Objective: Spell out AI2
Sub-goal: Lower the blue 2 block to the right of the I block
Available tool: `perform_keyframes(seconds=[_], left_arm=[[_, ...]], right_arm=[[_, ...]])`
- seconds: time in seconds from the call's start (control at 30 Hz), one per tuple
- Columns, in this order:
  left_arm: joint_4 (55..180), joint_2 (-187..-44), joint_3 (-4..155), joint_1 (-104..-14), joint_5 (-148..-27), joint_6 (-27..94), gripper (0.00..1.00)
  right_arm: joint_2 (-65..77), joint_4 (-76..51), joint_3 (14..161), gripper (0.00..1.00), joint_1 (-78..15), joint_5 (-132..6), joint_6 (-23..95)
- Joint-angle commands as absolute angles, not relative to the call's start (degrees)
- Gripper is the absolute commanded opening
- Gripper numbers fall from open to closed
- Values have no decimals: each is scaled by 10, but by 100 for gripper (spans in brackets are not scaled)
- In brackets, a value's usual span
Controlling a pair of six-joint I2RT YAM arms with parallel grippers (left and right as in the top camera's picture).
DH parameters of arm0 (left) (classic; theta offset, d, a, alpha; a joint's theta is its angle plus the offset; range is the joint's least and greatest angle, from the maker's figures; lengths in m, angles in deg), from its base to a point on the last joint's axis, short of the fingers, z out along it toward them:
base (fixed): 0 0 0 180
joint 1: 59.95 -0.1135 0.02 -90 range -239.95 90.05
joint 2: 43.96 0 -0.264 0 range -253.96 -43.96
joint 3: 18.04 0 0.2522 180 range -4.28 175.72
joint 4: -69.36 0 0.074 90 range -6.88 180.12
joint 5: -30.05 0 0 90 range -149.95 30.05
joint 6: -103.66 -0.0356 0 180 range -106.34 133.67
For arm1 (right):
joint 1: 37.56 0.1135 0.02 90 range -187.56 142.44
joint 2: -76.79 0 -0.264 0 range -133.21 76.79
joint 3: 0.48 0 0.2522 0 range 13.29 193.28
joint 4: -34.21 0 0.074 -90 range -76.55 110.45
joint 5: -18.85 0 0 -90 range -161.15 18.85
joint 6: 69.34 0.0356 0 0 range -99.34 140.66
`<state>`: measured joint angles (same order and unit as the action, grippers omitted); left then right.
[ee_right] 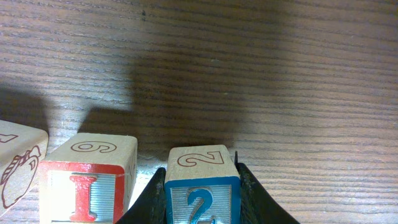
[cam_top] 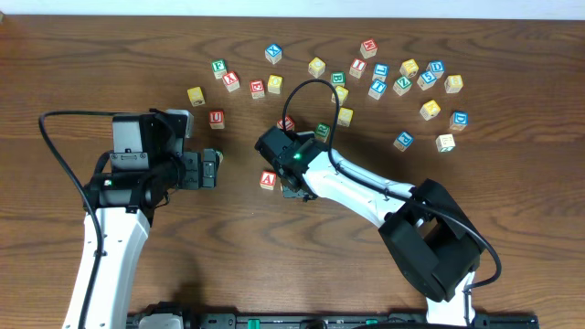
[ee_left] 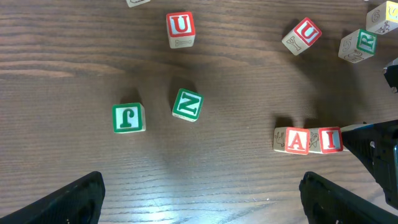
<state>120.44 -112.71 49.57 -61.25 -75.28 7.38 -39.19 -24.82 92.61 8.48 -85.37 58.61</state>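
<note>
The red "A" cube (cam_top: pixel 268 179) lies at mid-table, and in the left wrist view the "A" cube (ee_left: pixel 297 140) touches the red "I" cube (ee_left: pixel 329 140) on its right. My right gripper (ee_right: pixel 202 200) is shut on the blue "2" cube (ee_right: pixel 202 186), one finger against each side. It holds the cube low at the table, just right of the "I" cube (ee_right: pixel 87 183), with a narrow gap between them. Overhead, the right gripper (cam_top: pixel 291 176) hides the "I" and "2" cubes. My left gripper (ee_left: pixel 202 199) stands open and holds nothing, left of the row.
Many loose cubes lie scattered across the back of the table (cam_top: pixel 393 78). Near the left gripper are a green "J" cube (ee_left: pixel 129 117), a green "Z" cube (ee_left: pixel 187 104) and a red "U" cube (ee_left: pixel 180 28). The right arm's black cable (cam_top: pixel 306 91) loops above the row.
</note>
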Motion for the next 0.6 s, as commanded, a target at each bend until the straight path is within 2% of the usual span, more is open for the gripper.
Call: perform_keyframes(seconds=[0.0, 0.57], left_arm=[[1207, -1129, 500, -615, -756, 64, 98], [1207, -1129, 500, -615, -756, 64, 98]], right_arm=[[-377, -245, 919, 20, 88, -867, 594], [-377, -226, 907, 21, 88, -867, 594]])
